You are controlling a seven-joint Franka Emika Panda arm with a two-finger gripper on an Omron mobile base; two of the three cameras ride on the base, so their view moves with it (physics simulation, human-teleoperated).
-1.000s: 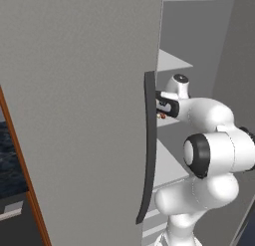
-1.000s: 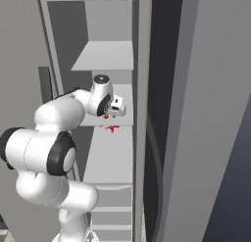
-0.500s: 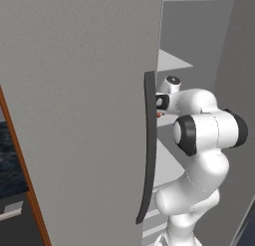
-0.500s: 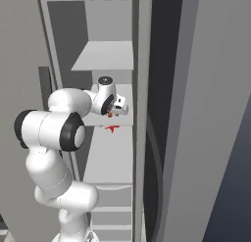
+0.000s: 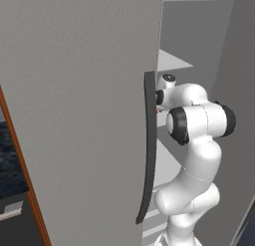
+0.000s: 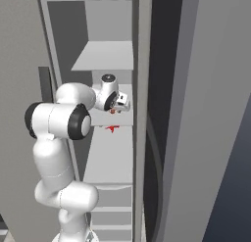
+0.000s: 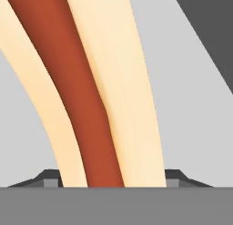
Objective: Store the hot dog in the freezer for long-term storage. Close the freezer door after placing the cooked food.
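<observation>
The gripper is clamped on the hot dog just above the freezer shelf. Letting go from here could make it roll off the shelf, and the door could catch the arm.

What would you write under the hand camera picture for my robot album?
The claw holds the hot dog up close over a pale freezer shelf.

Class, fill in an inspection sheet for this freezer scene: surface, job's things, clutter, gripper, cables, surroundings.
Surface: white-grey freezer shelf, bare in front.
Job's things: hot dog between the gripper's fingertips, above the shelf; freezer door open, dark handle on its edge.
Clutter: a red object on the shelf below.
Gripper: gripper inside the freezer, shut on the hot dog.
Cables: nothing seen.
Surroundings: second grey door on the right; brown wooden edge at left.
</observation>
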